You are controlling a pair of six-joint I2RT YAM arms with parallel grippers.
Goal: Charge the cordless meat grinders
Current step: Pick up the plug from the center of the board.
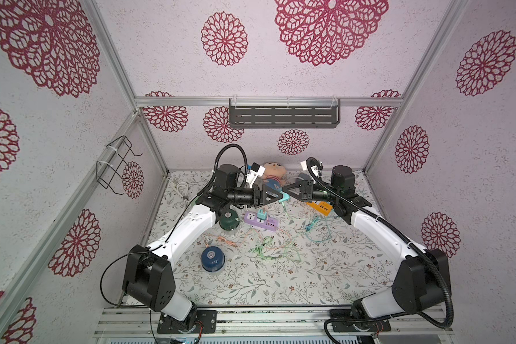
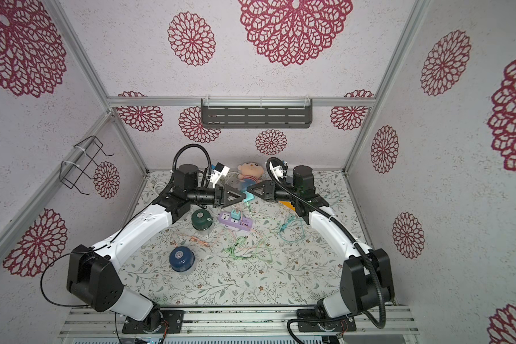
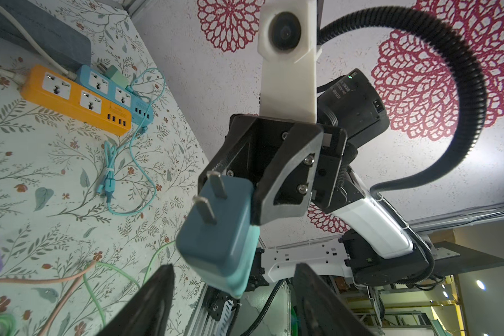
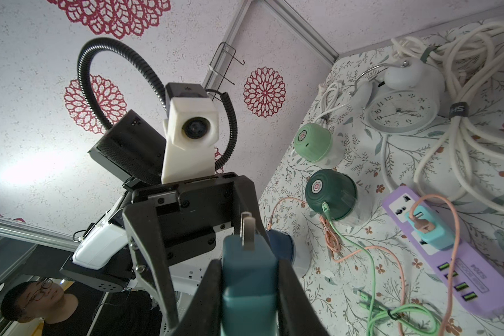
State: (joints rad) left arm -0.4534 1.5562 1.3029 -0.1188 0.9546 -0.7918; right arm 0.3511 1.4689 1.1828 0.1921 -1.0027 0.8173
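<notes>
- The navy blue grinder [image 1: 212, 258] stands nearest on the bench [image 1: 280, 286], left of centre, upright and well apart from the other things.
- Just beyond it lie a loose pink cable [image 1: 224, 239] and a tangle of green cable [image 1: 265, 248], spread across the middle.
- The dark green grinder [image 1: 229, 219] stands farther back on the left, beside the left arm. The right wrist view shows a green plug in its side.
- Right of it lies the purple power strip [image 1: 261, 221], with a small teal charger [image 1: 261, 213] plugged into it. A pink cable runs from that charger.
- A teal cable [image 1: 319, 230] lies on the right, near the right arm.
- Above the bench, past the purple strip, the two arms meet tip to tip.
- The right fingers [image 4: 210, 291] are clenched on a second teal charger [image 3: 216, 232], its two prongs bare.
- The left fingers [image 3: 154, 296] are spread apart on either side of that charger's end, not gripping it.
- The orange power strip [image 1: 319, 207] lies on the right under the right arm, with the blue power strip [image 3: 120, 93] just behind it.
- The light green grinder [image 4: 313, 141] stands beyond the dark green one on the left, near the white alarm clock [image 4: 402, 110].
- A plush doll [image 1: 273, 175] and a bundle of white cable [image 4: 477, 87] lie by the far wall.
</notes>
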